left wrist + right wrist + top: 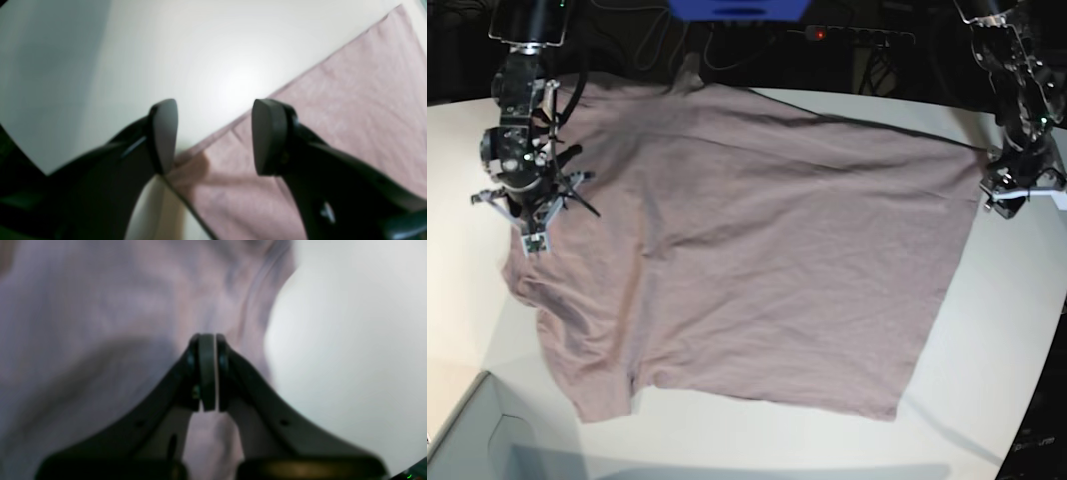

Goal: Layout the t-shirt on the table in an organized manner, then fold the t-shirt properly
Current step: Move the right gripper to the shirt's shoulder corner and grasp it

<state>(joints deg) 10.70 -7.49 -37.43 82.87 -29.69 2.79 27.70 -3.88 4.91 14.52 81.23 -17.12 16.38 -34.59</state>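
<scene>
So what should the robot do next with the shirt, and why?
Probably close the left gripper on the t-shirt hem. Its fingers stand open right over that edge, near the corner, gripping nothing. The right gripper is already shut at the shirt's far side. With both ends held, the arms could likely pull out the wrinkles and straighten it on the table.
</scene>
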